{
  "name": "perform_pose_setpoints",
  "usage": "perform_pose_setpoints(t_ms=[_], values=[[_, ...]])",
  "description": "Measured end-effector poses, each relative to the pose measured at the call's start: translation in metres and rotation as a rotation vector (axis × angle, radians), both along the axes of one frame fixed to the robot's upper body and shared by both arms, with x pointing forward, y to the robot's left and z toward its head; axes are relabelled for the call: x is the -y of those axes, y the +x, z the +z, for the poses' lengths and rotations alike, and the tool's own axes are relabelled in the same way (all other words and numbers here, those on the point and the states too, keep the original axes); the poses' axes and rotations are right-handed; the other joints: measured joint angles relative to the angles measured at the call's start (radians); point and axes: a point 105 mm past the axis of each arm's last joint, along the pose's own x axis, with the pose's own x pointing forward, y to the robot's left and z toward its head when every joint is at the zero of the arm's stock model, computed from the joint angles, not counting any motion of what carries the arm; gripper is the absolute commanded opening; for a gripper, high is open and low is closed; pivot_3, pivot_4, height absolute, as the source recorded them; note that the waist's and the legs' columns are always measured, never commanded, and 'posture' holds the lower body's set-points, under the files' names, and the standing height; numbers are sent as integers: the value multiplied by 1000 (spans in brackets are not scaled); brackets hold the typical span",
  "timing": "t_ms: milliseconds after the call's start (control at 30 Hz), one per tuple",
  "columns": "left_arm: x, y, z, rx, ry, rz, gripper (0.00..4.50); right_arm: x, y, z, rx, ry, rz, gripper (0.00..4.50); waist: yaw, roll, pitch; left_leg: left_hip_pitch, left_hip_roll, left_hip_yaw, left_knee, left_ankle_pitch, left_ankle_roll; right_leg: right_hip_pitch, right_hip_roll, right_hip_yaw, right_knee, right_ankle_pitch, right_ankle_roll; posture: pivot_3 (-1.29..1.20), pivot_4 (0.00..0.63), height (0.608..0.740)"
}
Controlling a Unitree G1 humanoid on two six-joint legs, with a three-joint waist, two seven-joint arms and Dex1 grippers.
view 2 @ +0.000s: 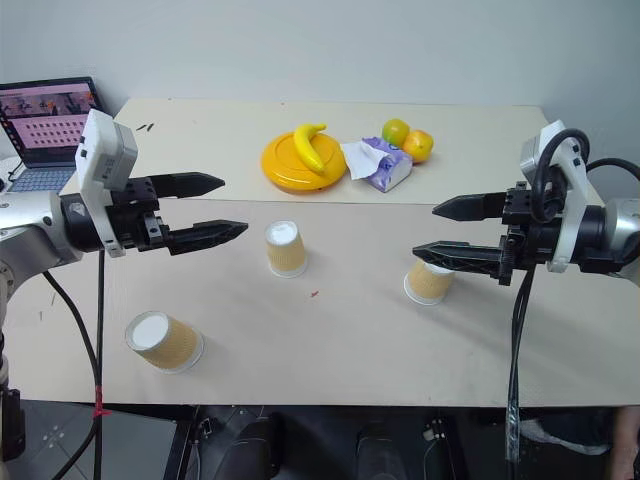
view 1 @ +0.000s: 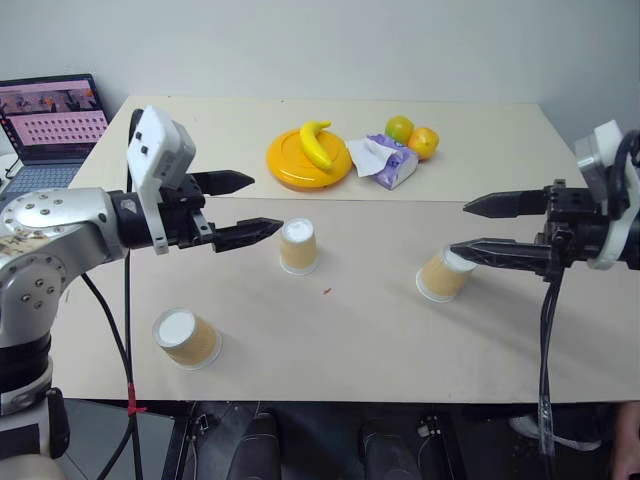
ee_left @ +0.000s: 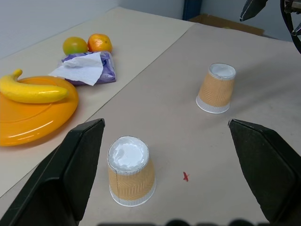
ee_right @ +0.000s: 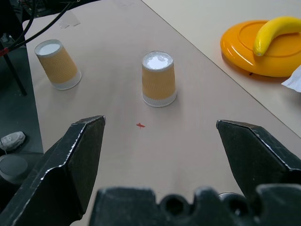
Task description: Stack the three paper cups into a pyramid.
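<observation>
Three paper cups stand upside down and well apart on the table [view 1: 360, 350], none yet stacked. The middle cup [view 1: 298, 246] sits just beyond the tips of the left gripper [view 1: 245, 207], a little ahead of it and lower. The right cup [view 1: 443, 274] lies partly under the lower finger of the right gripper [view 1: 470, 228]. The near-left cup [view 1: 185, 337] sits close to the table's front edge, below and behind the left gripper's tips.

Both grippers hover above the table with fingers spread wide and nothing between them, each pointing inward toward the other and slightly down. Every cup stands with its long axis upright, white bottom up, though the right and near-left cups look a little tilted from the head camera.

So the left arm is nearer two cups and the right arm nearer one; a likely first move is to bring two cups side by side as the base.

At the far side, clear of the working area, sit a yellow plate [view 1: 290, 165] with a banana [view 1: 316, 143], a tissue pack [view 1: 388, 160] and two round fruits [view 1: 412, 136]. A laptop [view 1: 50, 125] sits off the table's left. Nothing lies between either gripper and its nearest cup.
</observation>
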Motion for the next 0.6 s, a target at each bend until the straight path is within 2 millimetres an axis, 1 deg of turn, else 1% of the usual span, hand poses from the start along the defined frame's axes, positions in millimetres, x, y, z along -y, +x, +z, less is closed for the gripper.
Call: perform_pose_setpoints(t_ms=[100,200,300,400,467,533,600], values=[[1,2,3,3,-31,2,4500,-2,2,2,10,12,4,4460,-1,0,0,0,0,0,1,0,0,1,0,0,0,0,0,0,150,732],[5,0,19,38,-126,-26,4500,-13,8,2,27,34,38,4460,-4,0,0,0,0,0,2,0,0,1,0,0,0,0,0,0,150,732],[-6,-2,49,69,-279,-14,4500,-19,17,0,15,41,57,4460,-6,0,0,0,0,-1,2,0,0,0,0,0,1,0,0,0,150,732],[-17,-10,70,118,-368,7,4500,-22,25,4,31,42,78,4460,-7,0,0,0,0,-1,2,0,1,1,0,0,1,0,0,0,150,732],[-21,-14,70,121,-370,33,4500,-24,31,5,37,40,95,4460,-7,0,0,0,0,-1,2,0,1,1,0,0,1,0,0,0,150,732],[-24,-18,62,110,-343,73,4500,-27,37,4,39,42,118,4460,-9,0,0,0,0,0,2,0,1,1,0,0,1,0,0,0,150,732],[-29,-23,49,98,-314,132,4500,-32,47,3,39,44,147,4460,-11,0,0,1,0,0,2,0,1,0,0,0,2,0,0,0,150,732]])
